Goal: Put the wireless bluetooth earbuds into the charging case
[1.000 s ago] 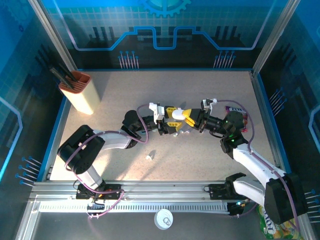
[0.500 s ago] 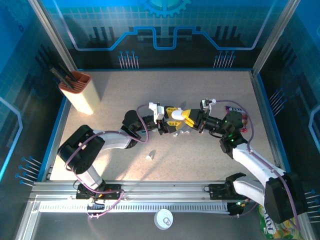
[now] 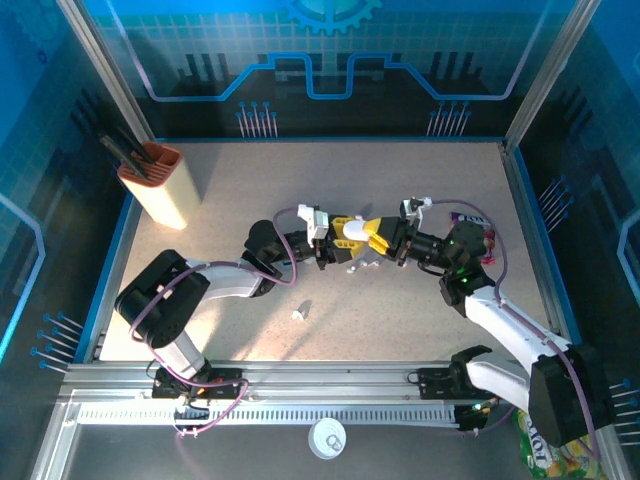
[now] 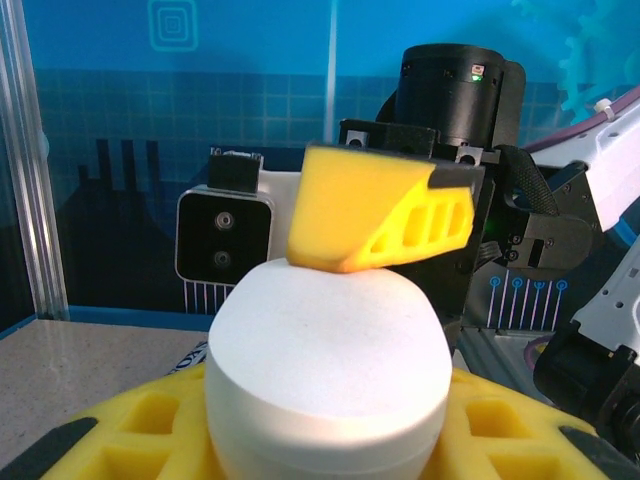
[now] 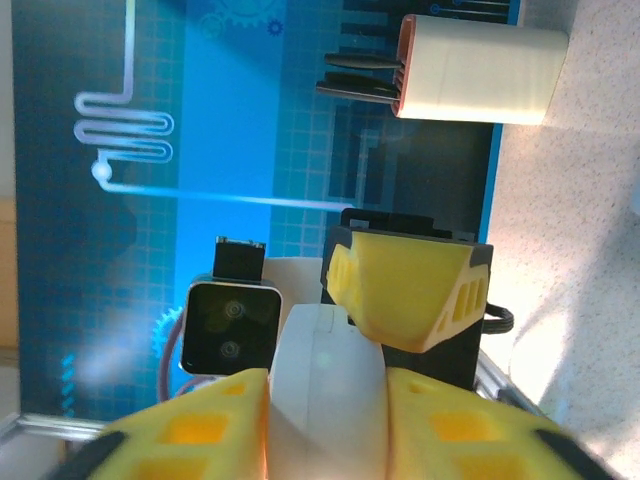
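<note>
The white pebble-shaped charging case point(image 4: 325, 370) hangs above mid-table between both grippers, its lid closed. My left gripper point(image 4: 325, 425) is shut on its lower part, yellow fingers point(image 4: 130, 430) on both sides. A yellow finger point(image 4: 380, 225) of the right gripper rests on the case's top. In the right wrist view the case point(image 5: 325, 385) stands edge-on between my right gripper's point(image 5: 325, 425) slightly parted fingers. From above, left gripper point(image 3: 348, 232) and right gripper point(image 3: 378, 236) meet tip to tip. One white earbud point(image 3: 298, 314) lies on the table nearer the bases. Small white pieces point(image 3: 368, 264) lie under the grippers.
A cream and orange holder point(image 3: 158, 185) with dark pens stands at the back left. A purple packet point(image 3: 470, 222) lies by the right arm. A white round object point(image 3: 327, 437) and a snack bag point(image 3: 545, 450) sit below the front rail.
The left gripper's fingers have closed in on the case. The right gripper's fingers have parted slightly around it. Both arms stay almost in place.
</note>
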Action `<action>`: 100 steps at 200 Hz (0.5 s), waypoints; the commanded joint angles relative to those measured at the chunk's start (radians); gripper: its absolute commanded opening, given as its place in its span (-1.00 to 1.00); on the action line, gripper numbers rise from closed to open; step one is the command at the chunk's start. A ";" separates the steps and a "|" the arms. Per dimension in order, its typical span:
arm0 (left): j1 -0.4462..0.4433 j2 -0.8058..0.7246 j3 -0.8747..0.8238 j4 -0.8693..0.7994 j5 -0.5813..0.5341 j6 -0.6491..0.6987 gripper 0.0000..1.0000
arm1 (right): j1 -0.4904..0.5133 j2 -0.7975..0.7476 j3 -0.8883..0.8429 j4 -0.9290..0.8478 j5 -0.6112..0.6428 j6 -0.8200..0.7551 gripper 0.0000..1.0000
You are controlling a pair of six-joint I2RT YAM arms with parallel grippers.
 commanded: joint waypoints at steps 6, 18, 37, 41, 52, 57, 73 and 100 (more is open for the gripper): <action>0.004 -0.032 0.003 0.033 -0.002 0.007 -0.28 | -0.012 -0.051 0.056 -0.144 0.025 -0.131 0.30; 0.008 -0.038 -0.011 0.031 -0.002 0.009 -0.27 | -0.036 -0.096 0.098 -0.324 0.042 -0.254 0.49; 0.015 -0.054 -0.037 0.025 -0.006 0.015 -0.24 | -0.076 -0.154 0.196 -0.717 0.115 -0.522 0.58; 0.019 -0.056 -0.043 0.025 -0.006 0.017 -0.23 | -0.083 -0.160 0.222 -0.793 0.142 -0.586 0.59; 0.026 -0.058 -0.059 0.026 -0.006 0.018 -0.23 | -0.091 -0.167 0.287 -0.960 0.225 -0.743 0.61; 0.031 -0.060 -0.066 0.028 -0.006 0.019 -0.22 | -0.092 -0.165 0.317 -1.012 0.255 -0.804 0.61; 0.042 -0.063 -0.084 0.031 -0.004 0.013 -0.22 | -0.084 -0.155 0.373 -1.101 0.301 -0.989 0.63; 0.055 -0.063 -0.104 0.030 0.007 0.003 -0.22 | -0.011 -0.142 0.467 -1.214 0.472 -1.338 0.73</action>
